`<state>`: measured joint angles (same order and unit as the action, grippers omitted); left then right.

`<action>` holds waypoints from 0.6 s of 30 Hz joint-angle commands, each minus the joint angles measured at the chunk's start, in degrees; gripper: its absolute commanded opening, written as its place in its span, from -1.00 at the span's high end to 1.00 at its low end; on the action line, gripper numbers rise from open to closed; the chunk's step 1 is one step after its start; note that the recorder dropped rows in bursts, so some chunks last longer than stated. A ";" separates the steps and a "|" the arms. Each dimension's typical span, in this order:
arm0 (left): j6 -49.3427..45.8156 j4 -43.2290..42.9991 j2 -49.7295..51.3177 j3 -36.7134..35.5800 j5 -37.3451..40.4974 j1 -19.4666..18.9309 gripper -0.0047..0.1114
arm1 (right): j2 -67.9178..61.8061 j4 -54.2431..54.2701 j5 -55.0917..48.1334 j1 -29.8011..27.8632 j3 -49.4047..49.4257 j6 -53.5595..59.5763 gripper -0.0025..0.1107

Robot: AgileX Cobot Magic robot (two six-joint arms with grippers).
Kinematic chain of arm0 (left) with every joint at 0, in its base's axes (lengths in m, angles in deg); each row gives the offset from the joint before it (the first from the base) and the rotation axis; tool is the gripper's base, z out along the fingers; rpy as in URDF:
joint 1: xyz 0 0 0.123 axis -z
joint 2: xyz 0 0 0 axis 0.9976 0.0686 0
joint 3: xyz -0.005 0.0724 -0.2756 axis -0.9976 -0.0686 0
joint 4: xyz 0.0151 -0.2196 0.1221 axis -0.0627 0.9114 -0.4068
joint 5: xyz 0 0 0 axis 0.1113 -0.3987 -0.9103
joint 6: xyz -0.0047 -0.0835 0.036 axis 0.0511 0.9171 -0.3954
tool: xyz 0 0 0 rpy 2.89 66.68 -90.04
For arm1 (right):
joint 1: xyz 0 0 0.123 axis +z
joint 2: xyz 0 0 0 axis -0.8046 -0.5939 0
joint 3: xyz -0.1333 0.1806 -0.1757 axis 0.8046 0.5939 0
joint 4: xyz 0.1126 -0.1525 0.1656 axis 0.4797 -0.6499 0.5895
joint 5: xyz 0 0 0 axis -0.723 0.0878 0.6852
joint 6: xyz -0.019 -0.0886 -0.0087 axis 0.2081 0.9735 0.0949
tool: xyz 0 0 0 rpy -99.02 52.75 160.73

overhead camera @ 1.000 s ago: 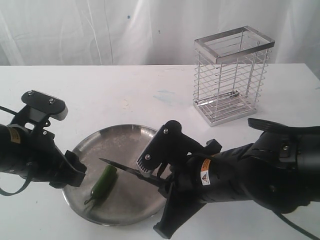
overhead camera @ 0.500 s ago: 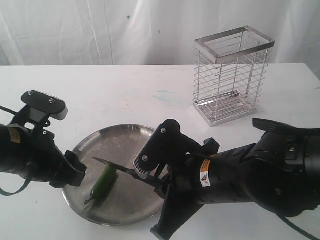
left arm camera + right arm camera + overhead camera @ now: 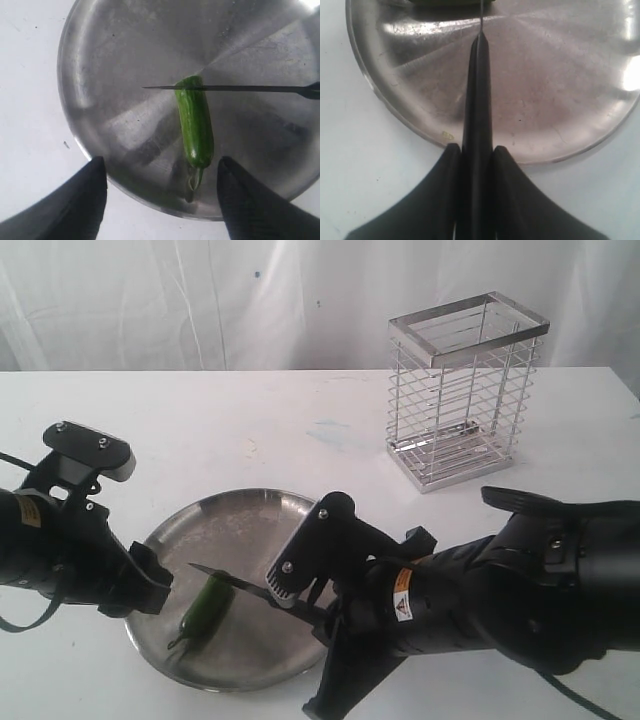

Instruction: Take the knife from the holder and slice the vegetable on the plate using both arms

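**knife blade across the pepper, left jaws wide apart**

the right gripper is clamped on the knife, with the rounded black handle squeezed between its two dark fingers. the thin blade reaches out over the plate. it crosses the vegetable near the blunt end, away from the stem. whether the edge touches the skin cannot be told.

the left gripper grips nothing. its fingers are spread wide on either side of the pepper's stem end, apart from it, over the plate's rim.

the green pepper lies whole on the steel plate, a little off centre, towards the left arm.

the right arm carries a white sticker with an orange warning triangle; its print is too small to read. the left arm has a yellow label, also illegible.

the holder stands upright on the white table, well apart from the plate, behind the right arm.
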<state>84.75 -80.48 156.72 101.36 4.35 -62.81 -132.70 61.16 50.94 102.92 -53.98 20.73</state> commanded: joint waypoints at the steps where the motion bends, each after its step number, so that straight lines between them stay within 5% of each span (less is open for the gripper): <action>1: 0.36 0.56 -0.22 -0.02 0.56 -0.25 -0.21 | -0.75 -0.19 0.43 0.24 -0.07 0.49 0.96; 5: 0.36 3.02 -0.22 -0.02 -2.11 -0.25 0.03 | -0.73 -0.19 0.59 0.24 -0.07 0.49 0.96; 10: 0.36 7.11 -0.22 -0.02 -9.78 1.73 0.88 | -0.73 -0.08 0.57 0.24 -0.07 0.49 0.96; 18: 0.50 7.23 5.19 -0.02 -15.25 5.14 0.91 | -0.73 -0.08 0.21 0.24 -0.07 0.49 0.96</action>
<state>84.85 -74.01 159.53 101.36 -10.45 -58.13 -133.40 61.16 51.17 102.92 -53.98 20.73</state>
